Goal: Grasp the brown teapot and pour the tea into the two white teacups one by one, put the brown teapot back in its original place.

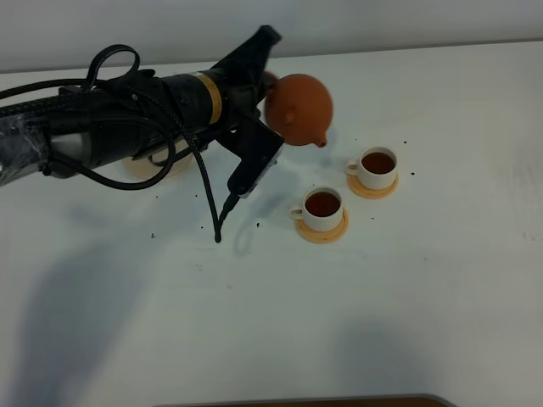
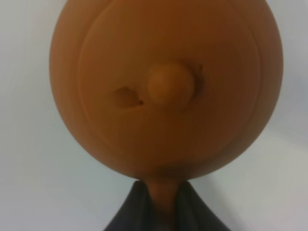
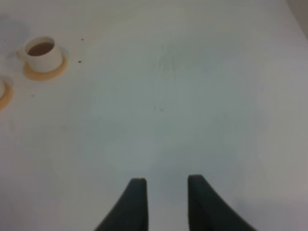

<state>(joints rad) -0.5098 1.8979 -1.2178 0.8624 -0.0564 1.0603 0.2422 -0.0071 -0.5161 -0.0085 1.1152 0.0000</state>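
Both white teacups (image 1: 323, 208) (image 1: 377, 166) are seen filled with dark tea on their orange coasters (image 1: 321, 230), so pouring is judged done. Brown teapot (image 1: 298, 107) is held aloft by its handle in the left gripper (image 2: 162, 204), jaws closed on it, spout toward the cups. Cream saucer (image 1: 170, 165) lies on the table (image 1: 382, 322) back under the left arm, away from the cups; return is to be made that way. Right gripper (image 3: 163, 185) is held apart, empty, well clear.
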